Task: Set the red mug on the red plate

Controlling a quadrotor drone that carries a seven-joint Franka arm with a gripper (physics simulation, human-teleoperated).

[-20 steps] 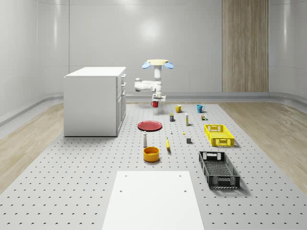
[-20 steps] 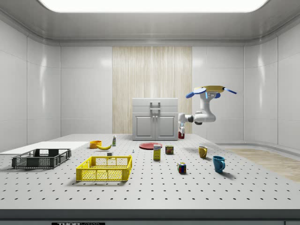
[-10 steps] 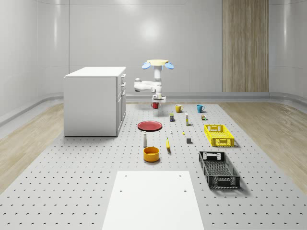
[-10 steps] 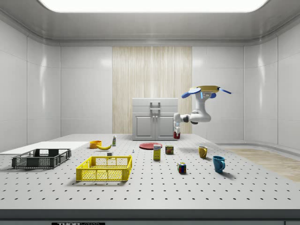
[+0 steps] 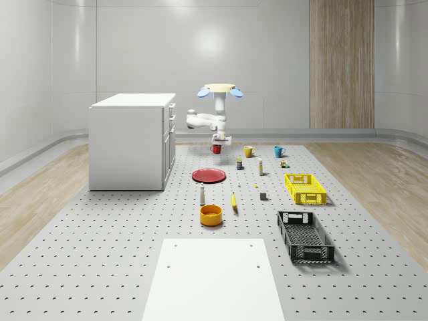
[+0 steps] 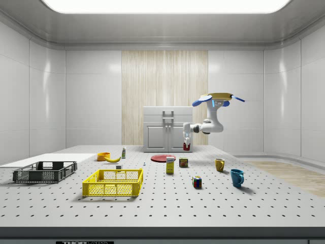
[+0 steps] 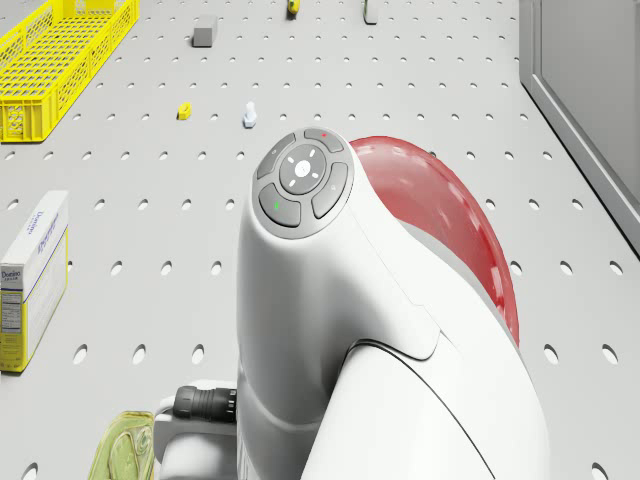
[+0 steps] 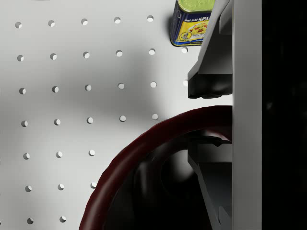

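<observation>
A tall white cabinet (image 5: pixel 132 140) with drawers stands on the perforated grey table (image 5: pixel 100 254), beside the gripper on the whole-scene view's left. A blue-and-yellow tin can (image 8: pixel 191 21) sits on the table just below and beside the gripper. Nearer the camera lie an orange bowl (image 5: pixel 210 215), a yellow mesh crate (image 5: pixel 305 188) and a black mesh crate (image 5: pixel 305 236), all well apart from it.
</observation>
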